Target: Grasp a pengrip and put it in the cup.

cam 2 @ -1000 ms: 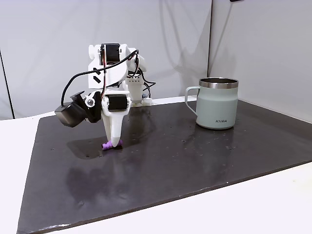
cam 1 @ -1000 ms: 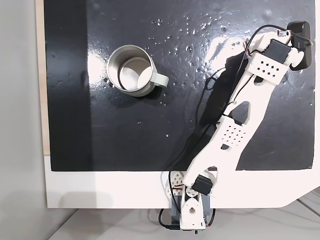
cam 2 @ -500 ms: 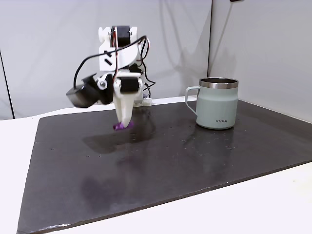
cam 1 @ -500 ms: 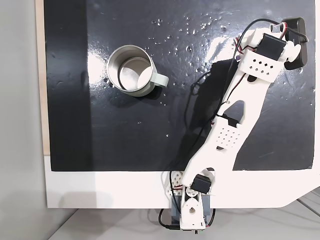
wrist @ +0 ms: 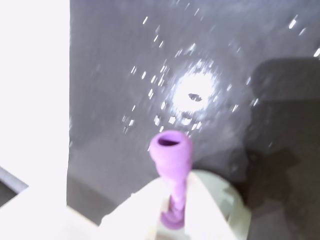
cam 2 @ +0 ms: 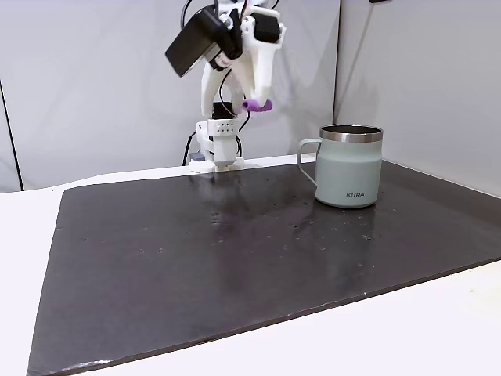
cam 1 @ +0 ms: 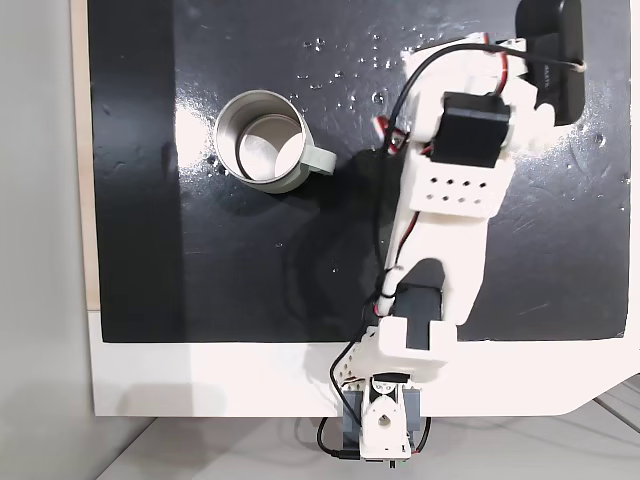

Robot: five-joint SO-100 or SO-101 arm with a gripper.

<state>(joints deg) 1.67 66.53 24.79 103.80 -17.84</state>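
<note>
High above the mat in a fixed view, my gripper (cam 2: 255, 99) is shut on the lilac pengrip (cam 2: 257, 105), which pokes out sideways from the white fingertips. It hangs left of and well above the mint-green cup (cam 2: 350, 168), which stands upright on the mat with its handle facing left. From above, the cup (cam 1: 262, 140) shows its grey inside, and the raised arm (cam 1: 452, 190) sits to its right, covering the gripper. The wrist view shows the pengrip (wrist: 171, 150) end-on, pinched between the two white fingers (wrist: 210, 200), with the dark mat blurred below.
A black mat (cam 2: 235, 266) covers most of the white table (cam 2: 438, 329). Small shiny specks dot the mat (cam 1: 380, 60) near its far edge. The arm's base (cam 1: 385, 420) is clamped at the table's near edge. A grey wall stands behind.
The arm has lifted the pengrip off the mat and raised it high, swinging toward the cup. The cup has not moved.
</note>
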